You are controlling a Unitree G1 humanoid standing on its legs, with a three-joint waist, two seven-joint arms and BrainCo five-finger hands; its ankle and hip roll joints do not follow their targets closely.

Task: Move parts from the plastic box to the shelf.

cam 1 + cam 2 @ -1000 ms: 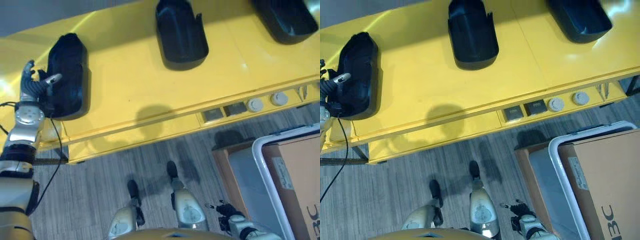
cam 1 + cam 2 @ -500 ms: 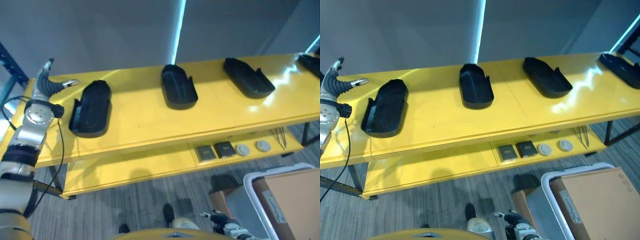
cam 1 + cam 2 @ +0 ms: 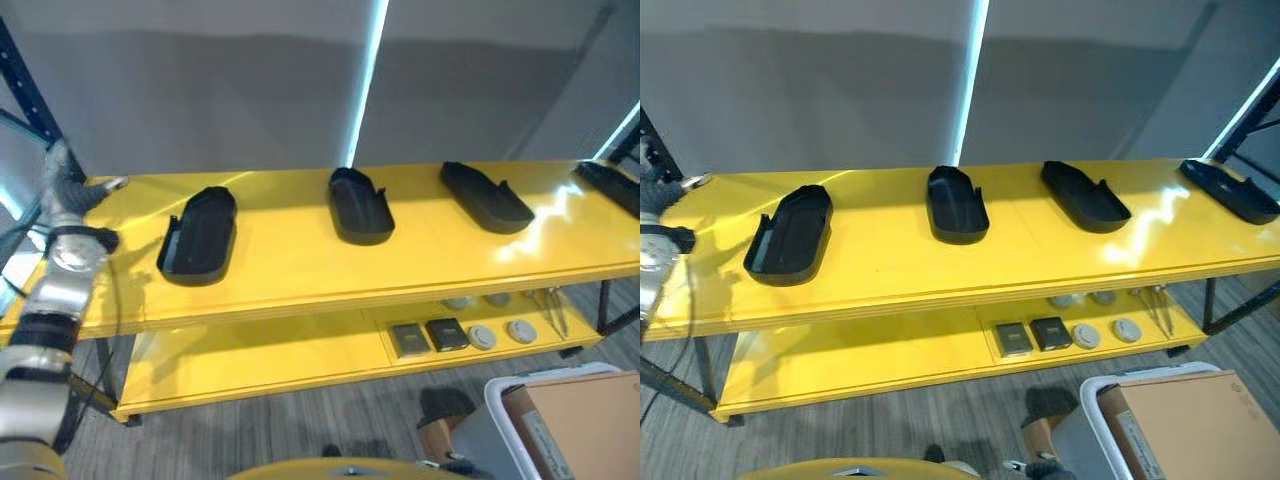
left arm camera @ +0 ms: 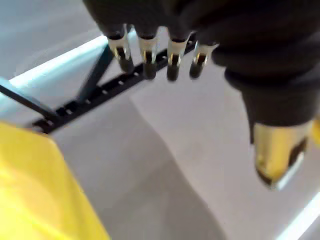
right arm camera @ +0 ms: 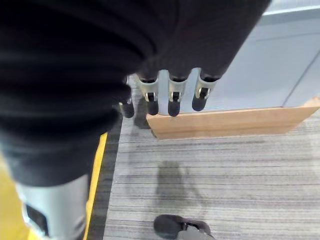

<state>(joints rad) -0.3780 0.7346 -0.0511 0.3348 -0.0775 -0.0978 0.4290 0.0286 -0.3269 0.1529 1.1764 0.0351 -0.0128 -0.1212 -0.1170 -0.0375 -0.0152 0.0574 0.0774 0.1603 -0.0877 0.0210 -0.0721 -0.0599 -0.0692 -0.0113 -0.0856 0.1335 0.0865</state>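
Note:
Several black moulded parts lie in a row on the yellow shelf top (image 3: 290,262): one at the left (image 3: 197,236), one in the middle (image 3: 360,205), one further right (image 3: 487,197), and one at the far right end (image 3: 1230,190). My left hand (image 3: 72,190) is raised at the shelf's left end, a short way left of the leftmost part, open and holding nothing; its straight fingers (image 4: 146,55) face the grey wall. My right hand (image 5: 170,95) hangs low over the grey floor, fingers relaxed and empty. The white-rimmed plastic box (image 3: 505,385) stands on the floor at the lower right.
A brown cardboard box (image 3: 585,425) fills the plastic box. The shelf's lower level (image 3: 250,355) carries two dark square pieces (image 3: 428,336) and round grey discs (image 3: 500,333). A dark blue rack post (image 3: 25,100) rises behind the left hand. A grey wall backs the shelf.
The camera has tilted up, bringing the whole shelf and wall into sight. My left hand has come off the leftmost black part and now stands apart to its left, open.

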